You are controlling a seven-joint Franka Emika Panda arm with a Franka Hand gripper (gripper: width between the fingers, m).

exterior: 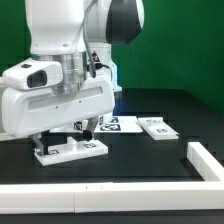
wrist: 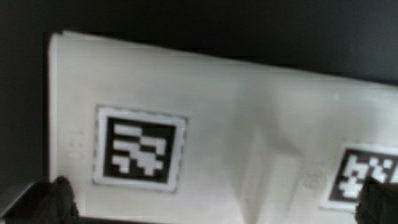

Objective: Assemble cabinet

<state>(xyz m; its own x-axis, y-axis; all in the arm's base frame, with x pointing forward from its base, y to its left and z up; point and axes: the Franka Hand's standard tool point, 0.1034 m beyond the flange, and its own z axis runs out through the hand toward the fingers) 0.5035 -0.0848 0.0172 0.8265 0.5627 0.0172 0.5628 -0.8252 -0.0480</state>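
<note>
Cabinet (exterior: pixel 70 151), and it's nowhere near a cabinet: what shows is loose white pieces lying flat on the black desk (exterior: pixel 150 160), none joined to another as far as I can tell.

Starting at the exterior view's left, the claw (exterior: pixel 62 136) hangs right over the nearest panel (exterior: pixel 72 152), jaws spread wide, released, gripping nothing. Whether the fingertips touch the panel I can't tell. The wrist view looks down on that panel (wrist: pixel 231 110): one square tag (wrist: pixel 139 148) is crisp, another is cut off at the picture's edge, and a dark finger (wrist: pixel 39 200) pokes into the corner.

To the exterior view's right of the claw and a little farther back sits a tagged piece (exterior: pixel 120 123). Farther right of the claw again lies a flat panel (exterior: pixel 158 127), just beside that piece; touching or not, I can't say. I can't make out a box body.

My read: very early, with all the picking, placing and fitting ahead.

There's open desk to the right of the claw, in front of both pieces. The long white rail (exterior: pixel 100 196) runs in front of the claw, a strip of bare desk between, and turns back at the far right, fencing two sides. The bulky arm (exterior: pixel 60 40) towers above the claw and hides what's behind.
</note>
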